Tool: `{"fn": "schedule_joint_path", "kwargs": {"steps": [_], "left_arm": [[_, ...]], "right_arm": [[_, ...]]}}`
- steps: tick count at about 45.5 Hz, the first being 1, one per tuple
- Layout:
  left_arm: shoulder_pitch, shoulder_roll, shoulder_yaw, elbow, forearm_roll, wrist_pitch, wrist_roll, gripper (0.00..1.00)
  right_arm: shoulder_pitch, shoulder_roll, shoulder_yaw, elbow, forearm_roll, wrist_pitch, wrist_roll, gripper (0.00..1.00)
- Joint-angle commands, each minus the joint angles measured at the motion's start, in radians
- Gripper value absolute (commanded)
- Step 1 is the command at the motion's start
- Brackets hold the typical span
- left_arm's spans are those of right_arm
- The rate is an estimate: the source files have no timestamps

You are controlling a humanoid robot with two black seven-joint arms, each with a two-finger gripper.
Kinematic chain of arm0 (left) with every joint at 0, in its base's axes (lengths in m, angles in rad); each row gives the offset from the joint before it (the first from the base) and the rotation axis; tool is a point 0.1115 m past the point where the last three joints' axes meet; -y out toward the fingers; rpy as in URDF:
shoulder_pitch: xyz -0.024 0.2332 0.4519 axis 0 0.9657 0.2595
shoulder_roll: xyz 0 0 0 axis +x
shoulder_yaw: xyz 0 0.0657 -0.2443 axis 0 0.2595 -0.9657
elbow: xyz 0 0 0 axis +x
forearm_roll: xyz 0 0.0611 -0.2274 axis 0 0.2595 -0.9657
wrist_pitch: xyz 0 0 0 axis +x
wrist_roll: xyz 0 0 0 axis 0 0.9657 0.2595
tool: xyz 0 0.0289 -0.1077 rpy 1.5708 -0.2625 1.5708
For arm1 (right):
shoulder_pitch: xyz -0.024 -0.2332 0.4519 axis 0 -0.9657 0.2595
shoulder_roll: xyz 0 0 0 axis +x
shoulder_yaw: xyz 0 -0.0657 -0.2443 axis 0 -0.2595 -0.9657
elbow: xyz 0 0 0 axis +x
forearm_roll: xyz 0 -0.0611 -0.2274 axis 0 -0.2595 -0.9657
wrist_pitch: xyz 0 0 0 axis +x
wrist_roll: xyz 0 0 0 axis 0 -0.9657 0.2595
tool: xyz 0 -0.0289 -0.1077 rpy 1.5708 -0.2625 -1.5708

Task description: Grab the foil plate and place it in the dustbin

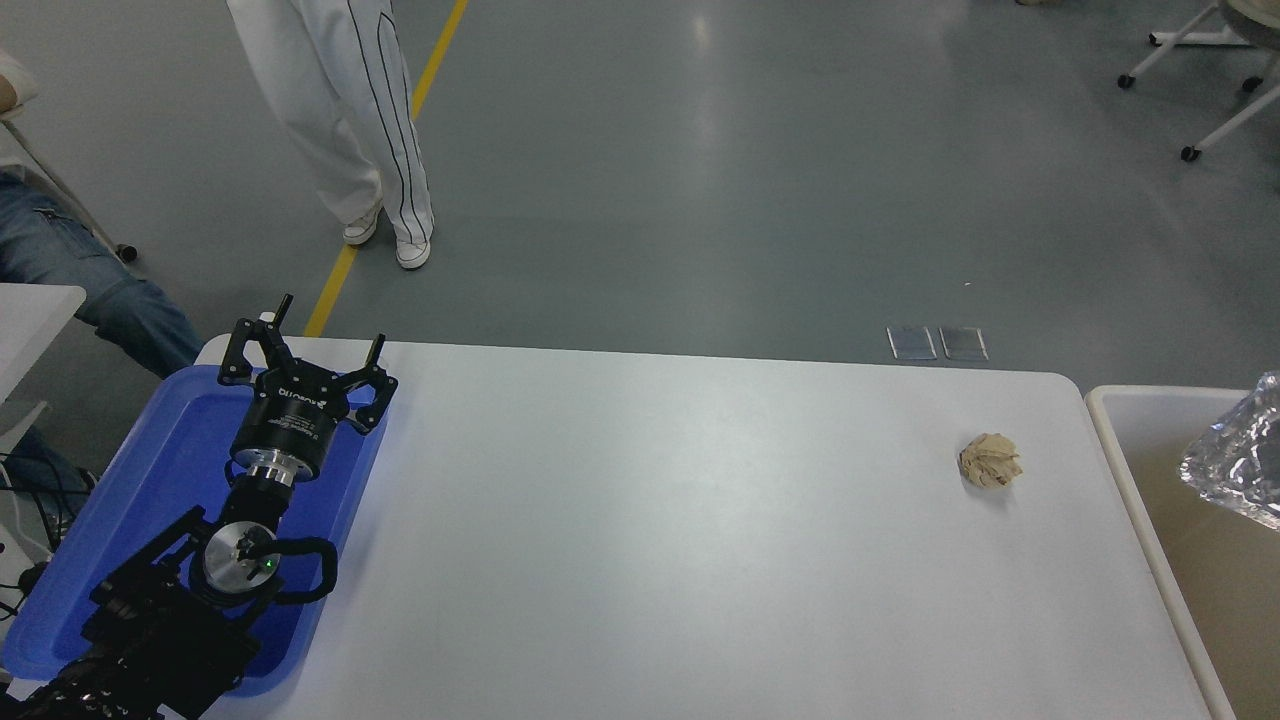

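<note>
The left arm [170, 610] comes in from the lower left corner and lies over the blue tray [70, 590], its forearm pointing away from the camera. Its wrist shows a silver disc with a small green light, and above that a black cylinder carrying white lettering that is too small to read. The left gripper [325, 345] sits at the tray's far end with its fingers [378, 350] spread wide apart, released and holding nothing; the tips are well clear of the tray. Beyond the table's far left corner a person's legs in white striped trousers [350, 110] stand by a yellow floor line [385, 170], and another person's jeans [90, 290] show at the left edge. The white table [650, 540] is bare in the middle. Toward its right end lies a paper ball [990, 460], apart from the edge. Just beside the table's right end stands the dustbin [1130, 470], pale rim and tan inside. The foil plate [1235, 465] shows over the bin's opening at the right edge, crinkled and tilted, cut off by the frame. The right gripper is out of view, so what holds the plate cannot be told.
</note>
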Motion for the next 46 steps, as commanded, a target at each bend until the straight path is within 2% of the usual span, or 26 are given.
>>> {"fn": "schedule_joint_path", "kwargs": {"steps": [1, 17, 26, 46], "left_arm": [[0.000, 0.000, 0.000, -0.001, 0.000, 0.000, 0.000, 1.00], [0.000, 0.000, 0.000, -0.001, 0.000, 0.000, 0.000, 1.00], [0.000, 0.000, -0.001, -0.001, 0.000, 0.000, 0.000, 1.00], [0.000, 0.000, 0.000, -0.001, 0.001, 0.000, 0.000, 1.00]], "right_arm": [[-0.087, 0.097, 0.081, -0.116, 0.036, -0.071, -0.002, 0.00], [-0.123, 0.131, 0.136, -0.117, 0.057, -0.128, -0.003, 0.00], [-0.129, 0.143, 0.136, -0.134, 0.057, -0.129, -0.037, 0.00], [-0.136, 0.147, 0.135, -0.135, 0.057, -0.132, -0.035, 0.01]]}}
